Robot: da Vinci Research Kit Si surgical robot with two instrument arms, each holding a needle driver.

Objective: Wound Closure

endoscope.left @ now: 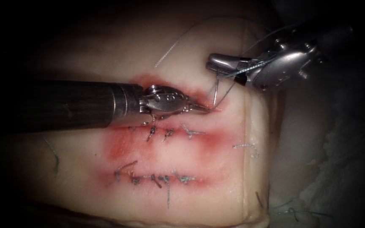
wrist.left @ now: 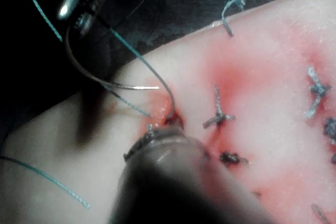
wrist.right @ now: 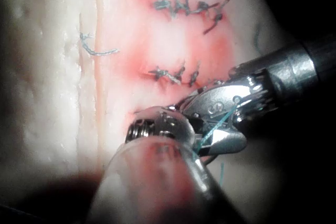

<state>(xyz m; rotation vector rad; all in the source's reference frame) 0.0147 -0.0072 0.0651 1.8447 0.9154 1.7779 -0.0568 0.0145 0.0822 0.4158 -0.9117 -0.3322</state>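
Steel needle [endoscope.left: 222,95], gripped near its tail by the right tool [endoscope.left: 222,63]'s closed fingers, has its tip free just above the tissue [endoscope.left: 216,169] at the cut [endoscope.left: 170,95]'s right end, where the left tool [endoscope.left: 201,108]'s closed fingers press, and looped thread [endoscope.left: 178,40] risks snagging.

left tool [endoscope.left: 199,108]: jaws closed, tip low (shaft level) | right tool [endoscope.left: 216,61]: jaws closed, raised, pointing left

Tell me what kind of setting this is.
Most likely a surgical training bench, not an operating room: a block of tissue with stitched cuts, a right tool holding a curved needle and a left tool at the open cut.
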